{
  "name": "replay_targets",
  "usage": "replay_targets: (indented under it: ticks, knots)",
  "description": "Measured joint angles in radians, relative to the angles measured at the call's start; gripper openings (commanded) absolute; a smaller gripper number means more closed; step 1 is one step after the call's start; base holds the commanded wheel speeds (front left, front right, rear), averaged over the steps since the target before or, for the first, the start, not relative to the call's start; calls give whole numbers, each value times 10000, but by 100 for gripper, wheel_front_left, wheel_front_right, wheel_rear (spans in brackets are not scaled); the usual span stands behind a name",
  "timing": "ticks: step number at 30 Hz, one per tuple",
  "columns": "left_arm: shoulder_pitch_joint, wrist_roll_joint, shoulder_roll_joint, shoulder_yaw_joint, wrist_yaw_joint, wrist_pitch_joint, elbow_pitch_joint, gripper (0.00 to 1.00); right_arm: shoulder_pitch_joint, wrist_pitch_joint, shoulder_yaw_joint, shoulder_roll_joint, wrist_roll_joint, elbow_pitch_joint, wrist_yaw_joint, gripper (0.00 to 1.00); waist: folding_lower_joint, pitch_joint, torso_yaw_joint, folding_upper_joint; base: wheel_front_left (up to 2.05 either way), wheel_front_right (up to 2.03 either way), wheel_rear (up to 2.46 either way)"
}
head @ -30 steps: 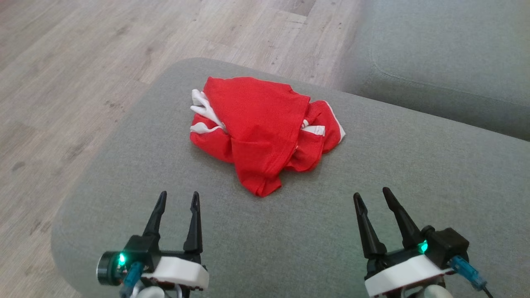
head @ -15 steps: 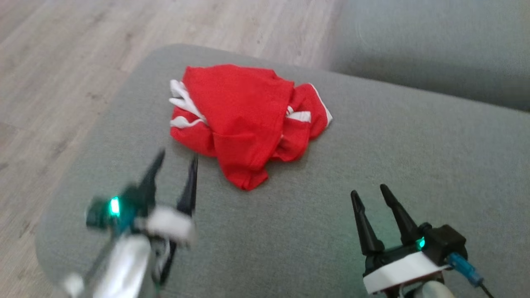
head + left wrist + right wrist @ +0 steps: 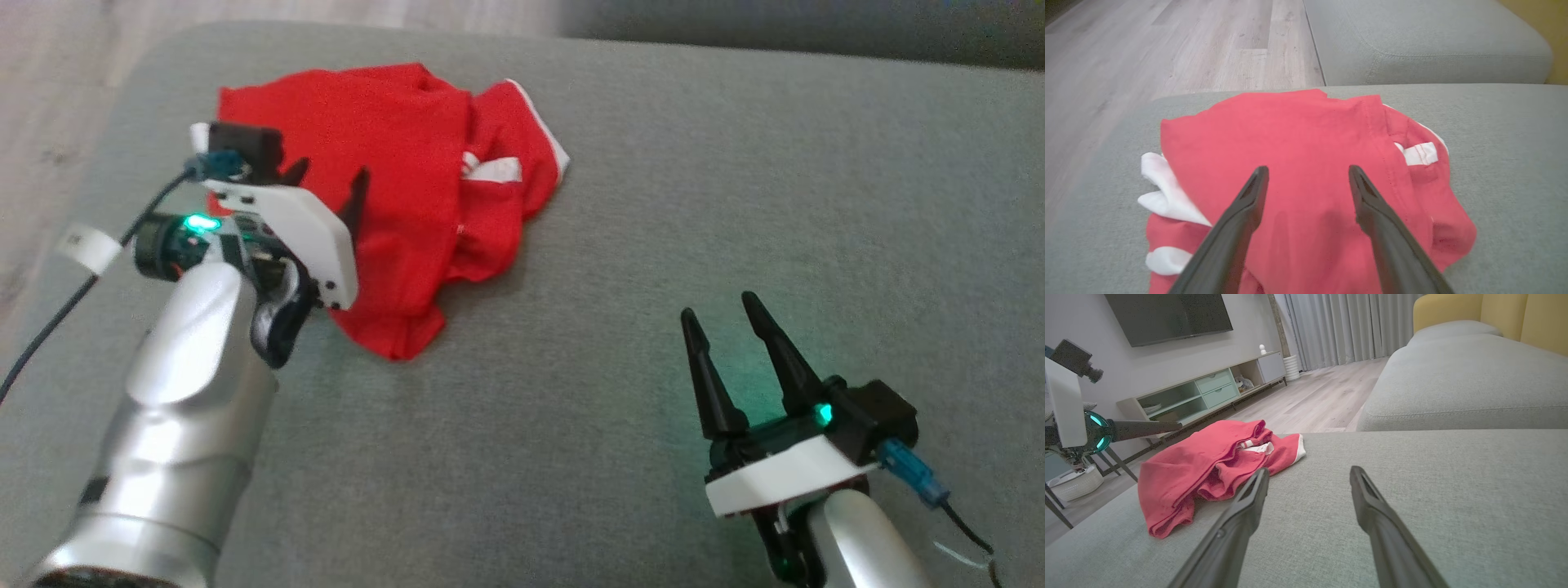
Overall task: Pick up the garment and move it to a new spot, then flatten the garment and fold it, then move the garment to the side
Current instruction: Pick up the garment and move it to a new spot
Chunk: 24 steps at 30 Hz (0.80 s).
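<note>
Lying crumpled on a grey cushion [image 3: 653, 204], the red garment [image 3: 392, 139] has the left gripper [image 3: 330, 168] over it, wide apart; right gripper [image 3: 717, 304], also wide, well apart; wooden floor [image 3: 1167, 49] beyond.

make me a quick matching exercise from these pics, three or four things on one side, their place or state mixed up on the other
1. garment
2. left gripper
3. right gripper
4. grey cushion

a. open, above bare grey fabric
b. supports the heap
c. crumpled, red with white trim
d. open, fingers above red fabric

Pairs: 1-c, 2-d, 3-a, 4-b
</note>
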Motion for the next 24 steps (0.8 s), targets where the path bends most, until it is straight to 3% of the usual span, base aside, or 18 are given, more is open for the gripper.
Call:
replay_targets:
  ticks: [8, 13, 15, 19, 24]
  knots:
    - [-683, -100, 510, -535, -73, 702, 1427, 100, -314, 0, 167, -12, 6, -102, 0, 100, -2, 615, -611, 0, 0, 0, 0]
    - [-895, 94, 635, -821, -75, 391, 2280, 100, -317, 0, 150, -15, 8, -92, 0, 100, -3, 700, -843, 0, 0, 0, 0]
    - [-895, -128, 604, -861, -73, 341, 2454, 0, -317, 0, 130, -15, 29, -96, 0, 100, -3, 657, -873, 0, 0, 0, 0]
    - [-895, -456, 556, -1035, -73, -322, 2456, 0, -318, 0, 17, -15, 111, -77, 0, 100, -3, 518, -861, 0, 0, 0, 0]
    - [-1044, -882, 539, -1041, -73, -1990, 1971, 0, -296, 0, -38, -15, 111, 31, 0, 100, -3, 178, -807, 0, 0, 0, 0]
